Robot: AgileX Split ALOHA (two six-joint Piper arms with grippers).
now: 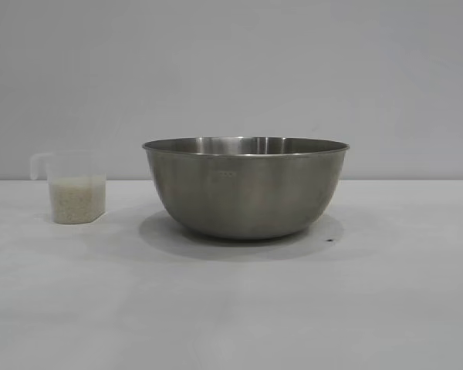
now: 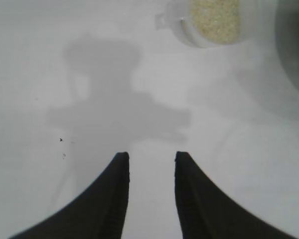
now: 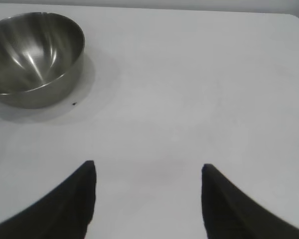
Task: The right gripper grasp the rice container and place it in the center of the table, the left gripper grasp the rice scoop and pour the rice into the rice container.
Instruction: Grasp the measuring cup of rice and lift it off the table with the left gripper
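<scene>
The rice container (image 1: 245, 187), a large brushed-steel bowl, stands upright near the middle of the white table (image 1: 231, 308); the right wrist view shows it (image 3: 32, 57) empty inside. To its left stands the rice scoop (image 1: 75, 189), a small clear plastic cup with a side handle, about half full of rice (image 1: 76, 198). From above, the left wrist view shows the scoop (image 2: 209, 22) and its grains (image 2: 215, 17). My left gripper (image 2: 152, 157) hovers open over bare table, some way from the scoop. Far from the bowl, my right gripper (image 3: 148, 167) is open wide and holds nothing. Neither arm shows in the exterior view.
A small dark speck (image 1: 329, 240) lies on the table by the bowl's right side. The left arm's shadow (image 2: 114, 104) falls on the tabletop ahead of its fingers. The table's far edge and corner (image 3: 294, 20) show in the right wrist view.
</scene>
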